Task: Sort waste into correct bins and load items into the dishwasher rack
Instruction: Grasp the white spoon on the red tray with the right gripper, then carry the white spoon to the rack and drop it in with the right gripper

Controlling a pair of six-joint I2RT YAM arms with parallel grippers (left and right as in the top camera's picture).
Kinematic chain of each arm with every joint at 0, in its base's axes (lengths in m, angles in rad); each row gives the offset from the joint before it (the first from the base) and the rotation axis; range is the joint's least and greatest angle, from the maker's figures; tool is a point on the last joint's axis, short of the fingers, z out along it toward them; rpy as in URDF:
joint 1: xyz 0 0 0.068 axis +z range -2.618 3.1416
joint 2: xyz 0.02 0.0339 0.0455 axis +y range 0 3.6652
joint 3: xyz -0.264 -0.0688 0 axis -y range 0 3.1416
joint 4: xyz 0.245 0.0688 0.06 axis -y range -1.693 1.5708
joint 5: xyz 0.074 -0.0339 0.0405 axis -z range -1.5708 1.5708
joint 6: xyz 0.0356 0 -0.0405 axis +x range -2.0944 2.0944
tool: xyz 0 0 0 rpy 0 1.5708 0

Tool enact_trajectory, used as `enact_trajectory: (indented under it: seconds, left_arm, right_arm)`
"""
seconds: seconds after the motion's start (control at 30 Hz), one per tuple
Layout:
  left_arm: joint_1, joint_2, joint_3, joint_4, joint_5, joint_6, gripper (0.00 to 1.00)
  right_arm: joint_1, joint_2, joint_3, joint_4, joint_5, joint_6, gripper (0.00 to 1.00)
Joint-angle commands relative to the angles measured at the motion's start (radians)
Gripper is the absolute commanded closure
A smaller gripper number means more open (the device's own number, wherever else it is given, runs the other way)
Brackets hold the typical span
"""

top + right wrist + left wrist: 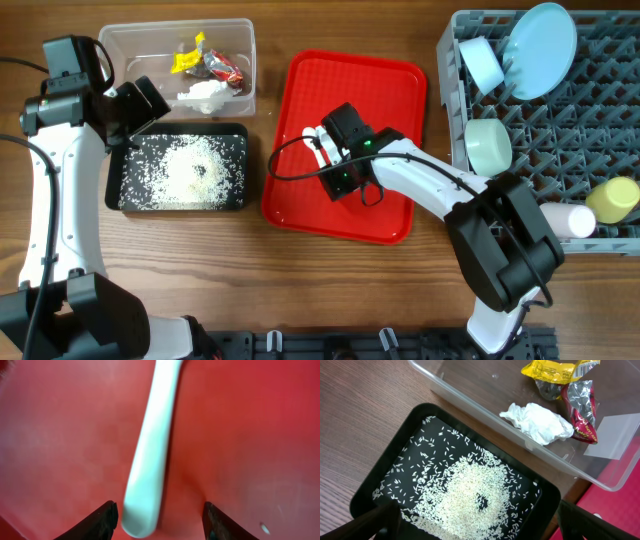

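Note:
The white plastic spoon (pixel 150 450) lies on the red tray (pixel 390 85); its handle end sits between the open fingers of my right gripper (pixel 160 520), (pixel 335 165), untouched. My left gripper (pixel 475 525), (pixel 140 100) is open and empty, hovering over the black tray (pixel 385 465), (pixel 240 135), which holds loose white rice (pixel 465 495). The clear tub (pixel 470 402), (pixel 115 40) holds a yellow wrapper (pixel 552 370), a dark red wrapper (pixel 582 410) and a white tissue wad (pixel 540 422). The grey rack (pixel 560 150) at right holds the pale blue plate (pixel 540 35), two bowls (pixel 483 62), (pixel 488 145), a yellow cup (pixel 612 200) and a whitish cup (pixel 570 218).
A single rice grain (pixel 261 527) lies on the red tray near the right finger. A clear film piece (pixel 612 437) lies in the tub. Bare wooden table (pixel 200 270) lies in front of the trays.

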Motion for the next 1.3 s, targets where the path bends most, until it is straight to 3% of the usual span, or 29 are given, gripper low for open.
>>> enact_trajectory:
  seconds: [0.0,0.13,0.33,0.47,0.63,0.77,0.87,1.0,1.07,1.17,1.27]
  left_arm:
    - [0.004,0.000,0.006,0.003,-0.006,-0.009,0.00]
    - [0.004,0.000,0.006,0.003,-0.006,-0.009,0.00]
    - [0.005,0.000,0.006,0.003,-0.006,-0.009,0.00]
    - [0.004,0.000,0.006,0.003,-0.006,-0.009,0.00]
    - [0.004,0.000,0.006,0.003,-0.006,-0.009,0.00]
    - [0.004,0.000,0.006,0.003,-0.006,-0.009,0.00]
    - [0.005,0.000,0.006,0.003,-0.006,-0.009,0.00]
    - [0.004,0.000,0.006,0.003,-0.006,-0.009,0.00]
    - [0.005,0.000,0.006,0.003,-0.006,-0.009,0.00]
    - [0.005,0.000,0.006,0.003,-0.006,-0.009,0.00]
    - [0.004,0.000,0.006,0.003,-0.006,-0.009,0.00]
  right_arm:
    - [0.003,0.004,-0.019,0.020,-0.051,0.026,0.44]
    - [0.003,0.007,-0.019,0.032,-0.054,0.027,0.60]
    - [0.003,0.129,-0.019,0.037,-0.111,0.043,0.70]
    - [0.003,0.129,-0.019,0.040,-0.111,0.079,0.96]
    - [0.001,0.112,-0.013,0.006,-0.098,0.087,0.96]
    - [-0.067,-0.100,0.069,-0.094,-0.015,0.119,0.96]
    - [-0.182,-0.317,0.120,-0.187,0.034,0.159,0.96]
    - [-0.460,-0.601,0.120,-0.295,0.086,0.242,0.96]
    - [-0.681,-0.695,0.119,-0.341,0.138,0.307,0.96]
    - [-0.977,-0.673,0.117,-0.359,0.161,0.396,0.96]
    - [-1.095,-0.584,0.117,-0.367,0.162,0.474,0.96]
